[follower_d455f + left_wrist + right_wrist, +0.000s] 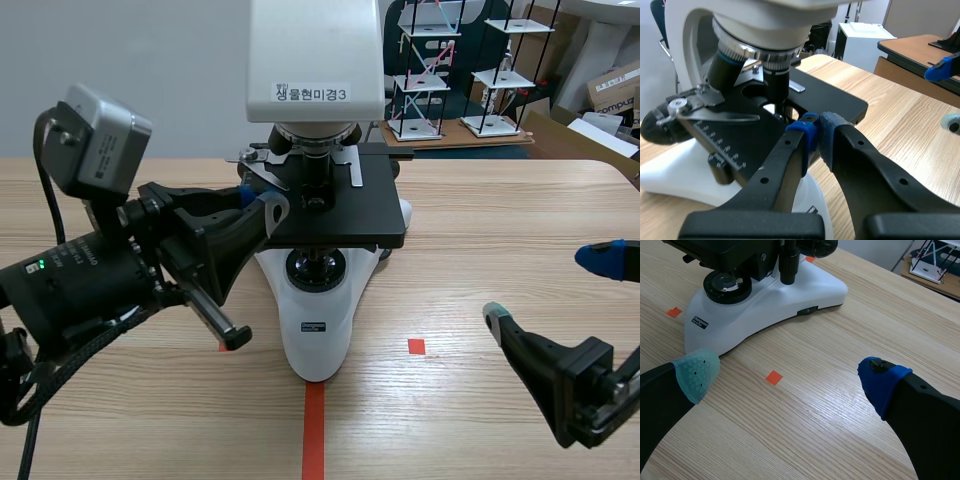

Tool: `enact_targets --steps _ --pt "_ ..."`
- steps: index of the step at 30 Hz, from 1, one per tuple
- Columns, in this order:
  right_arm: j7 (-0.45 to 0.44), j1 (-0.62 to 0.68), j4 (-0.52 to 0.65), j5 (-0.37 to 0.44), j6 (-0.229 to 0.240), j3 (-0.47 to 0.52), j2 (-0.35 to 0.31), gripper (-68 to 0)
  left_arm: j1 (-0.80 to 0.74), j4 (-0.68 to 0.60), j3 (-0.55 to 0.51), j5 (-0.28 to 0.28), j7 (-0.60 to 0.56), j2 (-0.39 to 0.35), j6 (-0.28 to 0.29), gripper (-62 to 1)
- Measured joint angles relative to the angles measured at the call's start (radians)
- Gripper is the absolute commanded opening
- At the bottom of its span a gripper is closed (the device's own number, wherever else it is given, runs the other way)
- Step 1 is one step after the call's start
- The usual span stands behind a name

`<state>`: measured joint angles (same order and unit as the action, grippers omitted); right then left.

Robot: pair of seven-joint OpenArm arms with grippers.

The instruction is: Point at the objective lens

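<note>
The left gripper (817, 131), pads pressed together on nothing, points at the black cylindrical objective lens (776, 82) above the white-bodied microscope's (320, 335) stage, mid-table. The right gripper (787, 377) (fingers spread wide, empty) sits near right.

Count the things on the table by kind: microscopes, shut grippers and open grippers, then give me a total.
Microscopes: 1, the microscope
Shut grippers: 1, the left gripper
Open grippers: 1, the right gripper
Total: 3

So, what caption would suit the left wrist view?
Shut fingers point toward the objective lens above the black stage.
</note>
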<state>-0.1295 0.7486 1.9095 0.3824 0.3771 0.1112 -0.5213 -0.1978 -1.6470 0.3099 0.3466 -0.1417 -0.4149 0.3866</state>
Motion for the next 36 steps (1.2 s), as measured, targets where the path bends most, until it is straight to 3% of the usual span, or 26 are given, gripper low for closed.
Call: enact_targets --steps 10,16,20,36 --pt "0.0 0.0 0.0 0.0 0.0 0.0 0.0 -6.2 0.058 0.0 0.038 -0.063 0.02 0.032 -0.027 -59.4" --pt "0.0 0.0 0.0 0.0 0.0 0.0 0.0 -6.2 0.068 0.0 0.051 -0.066 0.023 0.032 -0.048 -59.4" --pt "0.0 0.0 0.0 0.0 0.0 0.0 0.0 -6.2 0.068 0.0 0.051 -0.08 0.023 0.032 -0.091 -59.4" --pt "0.0 0.0 0.0 0.0 0.0 0.0 0.0 -6.2 0.068 0.0 0.051 -0.089 0.04 0.032 -0.087 -59.4"
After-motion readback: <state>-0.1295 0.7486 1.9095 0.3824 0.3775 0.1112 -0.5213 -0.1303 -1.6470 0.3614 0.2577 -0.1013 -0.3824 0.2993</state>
